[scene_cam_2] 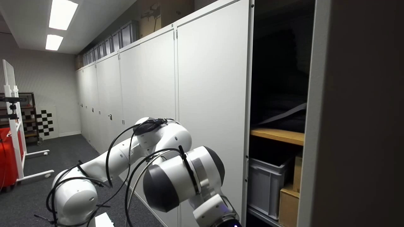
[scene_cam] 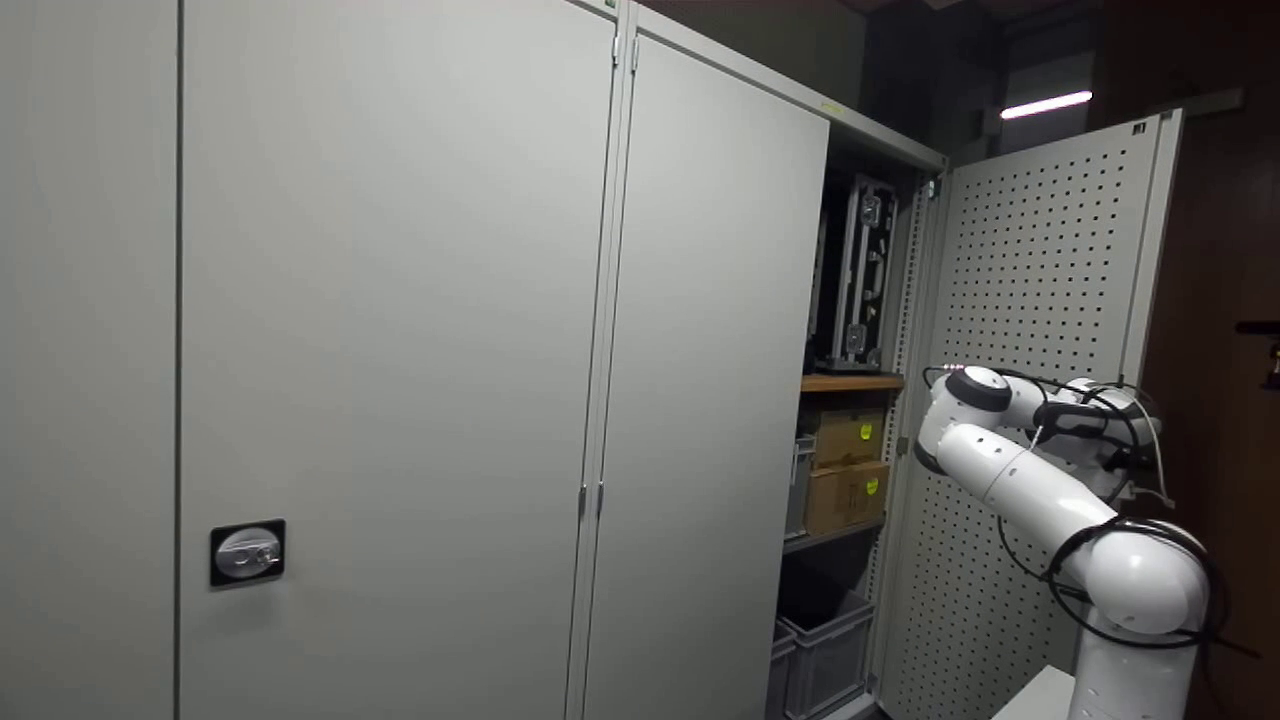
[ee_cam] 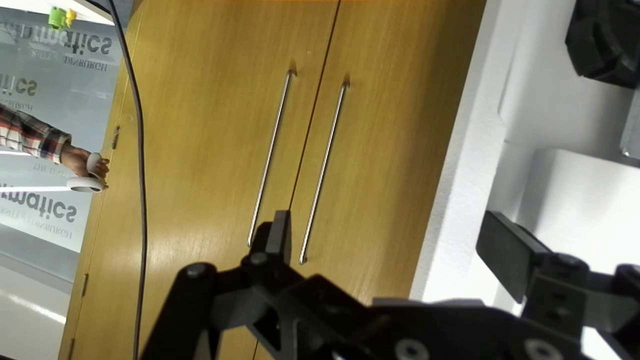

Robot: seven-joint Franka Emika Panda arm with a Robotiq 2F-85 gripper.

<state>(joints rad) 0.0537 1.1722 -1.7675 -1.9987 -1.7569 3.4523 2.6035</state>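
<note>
Ceiling lights (scene_cam_2: 63,14) glow above a pale wall (scene_cam_2: 61,85) and dark floor (scene_cam_2: 69,148) — probably carpeted.

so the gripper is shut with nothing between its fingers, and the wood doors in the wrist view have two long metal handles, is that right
Not quite: the gripper is open, not shut. The wrist view shows its fingers wide apart. The rest holds: nothing is between them, and the wood doors have two long metal handles.

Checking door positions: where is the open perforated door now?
In an exterior view, the perforated door stands at right, behind the robot arm and just right of the wooden shelf.
</note>
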